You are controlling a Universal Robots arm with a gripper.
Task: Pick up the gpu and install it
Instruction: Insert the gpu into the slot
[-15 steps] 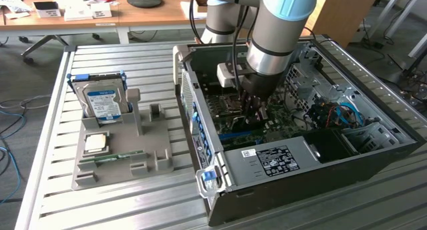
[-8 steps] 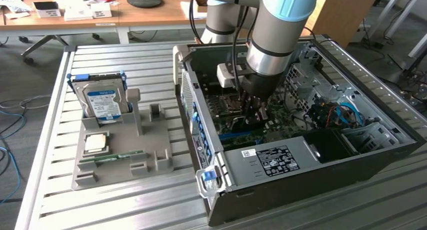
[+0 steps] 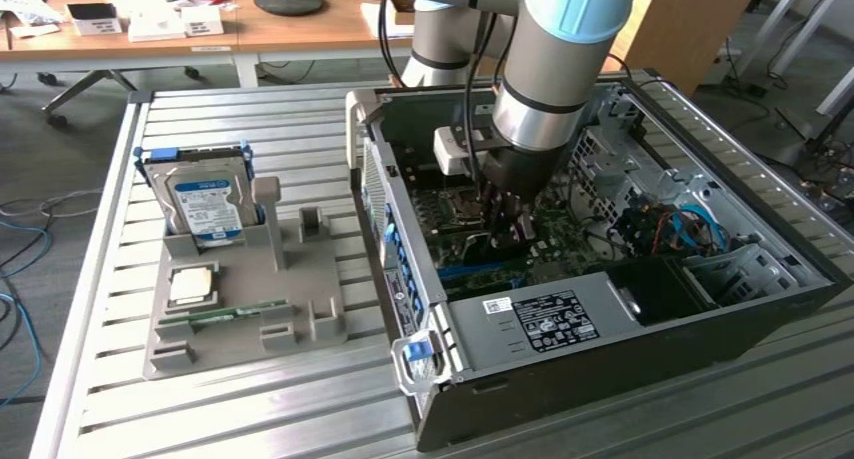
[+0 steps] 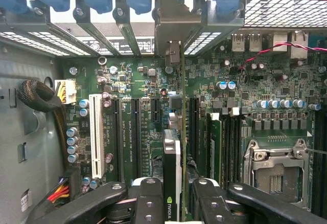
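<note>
while clamped edge-on in the claw, the thin gpu stands over the green motherboard.

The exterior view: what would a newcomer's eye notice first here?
The arm reaches down into the open computer case, with the gripper holding the gpu edge-on above the green motherboard. On the exterior view's left, a grey tray carries a hard drive.

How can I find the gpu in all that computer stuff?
Look inside the open computer case, down on the green motherboard. Between the gripper fingers stands the gpu, a thin card seen edge-on. Its grey metal bracket meets the case's back wall.
</note>
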